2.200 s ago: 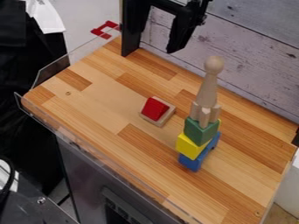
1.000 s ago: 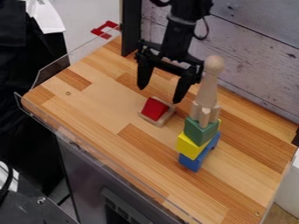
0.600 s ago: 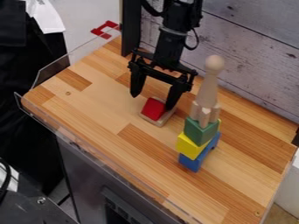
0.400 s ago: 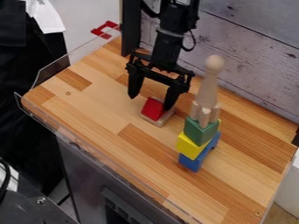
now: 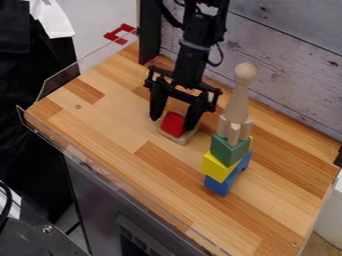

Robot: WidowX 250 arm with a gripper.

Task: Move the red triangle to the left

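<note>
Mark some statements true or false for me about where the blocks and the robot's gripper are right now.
1. The red triangle sits on a pale wooden base. True.
2. The gripper is over at the block stack. False: it is down at the red triangle, one finger on either side.
3. A tall wooden piece stands above the green block. True.
4. The green block is the lowest in its stack. False: the yellow block and the blue block are lower.
5. The red triangle touches the yellow block. False: they stand apart.
</note>
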